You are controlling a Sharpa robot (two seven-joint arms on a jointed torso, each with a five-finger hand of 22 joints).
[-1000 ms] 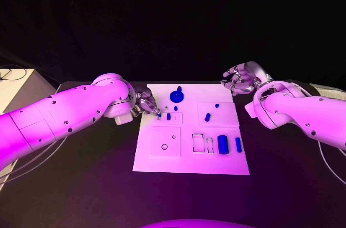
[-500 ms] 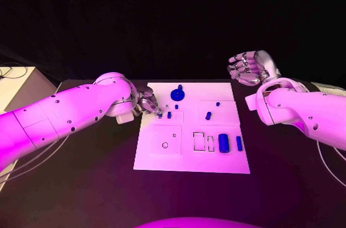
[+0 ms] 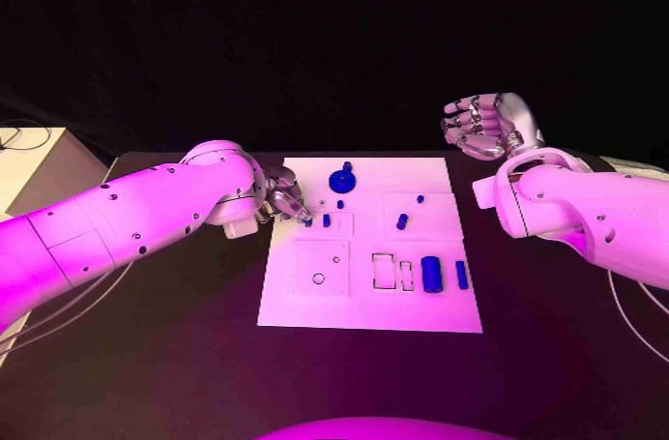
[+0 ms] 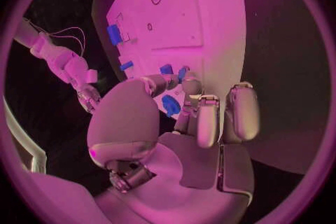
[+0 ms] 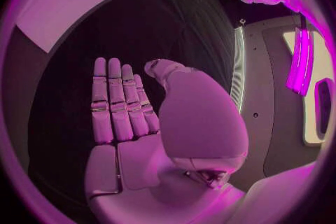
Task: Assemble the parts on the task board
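The white task board (image 3: 371, 305) is lying in the middle of the black table (image 3: 167, 363), blue parts (image 3: 431, 276) sitting on it. At its left edge, the left hand (image 3: 283, 196) is pinching a small blue part (image 4: 170, 105). Farther back, the right hand (image 3: 483, 128) is hovering released, fingers straight, holding nothing.

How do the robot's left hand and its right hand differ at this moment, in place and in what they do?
The left hand is low at the left edge of the task board, while the right hand is raised beyond the board's far right corner. The left hand's fingers curl near a small blue part; the right hand's fingers are stretched out flat and hold nothing. Both are silver hands on white arms.
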